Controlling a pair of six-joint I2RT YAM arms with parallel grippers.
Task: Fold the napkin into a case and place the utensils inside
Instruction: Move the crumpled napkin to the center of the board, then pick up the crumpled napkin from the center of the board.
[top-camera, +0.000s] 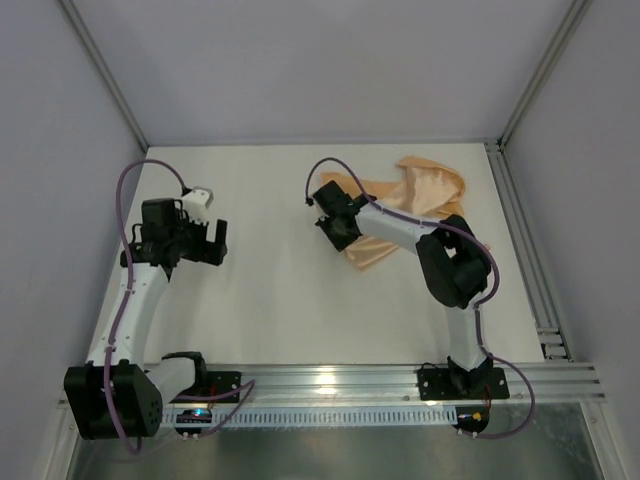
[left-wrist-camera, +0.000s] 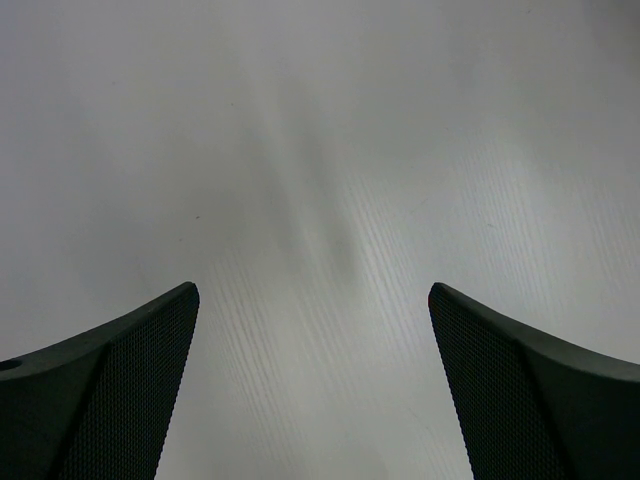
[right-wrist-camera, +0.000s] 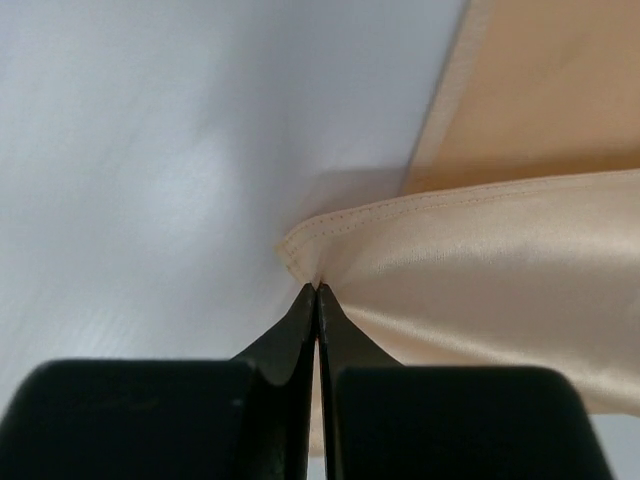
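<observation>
White counter (top-camera: 270, 300) spans the middle of the top view. Over it, at the left-centre of the frame, hangs the left gripper (top-camera: 220, 243). Its two fingers are spread wide apart and hold nothing (the left wrist view shows only bare surface between the dark, textured fingers (left-wrist-camera: 120, 380)). It is well apart from the cloth.

Moving right, the right gripper (top-camera: 338, 238) sits just above the middle of the top view, at the left edge of the napkin (top-camera: 425, 190). Its wrist view shows the jaws pressed together, pinching a stitched hem at a corner of the peach-orange cloth (right-wrist-camera: 480, 270). The fabric fans out from the pinch toward the right of that frame, smooth and slightly shiny, and a second layer shows in the upper right.

In the top view the napkin lies rumpled and loosely bunched in the upper right of the counter, partly hidden under the right arm. It trails from the far right edge down toward the gripper.
</observation>
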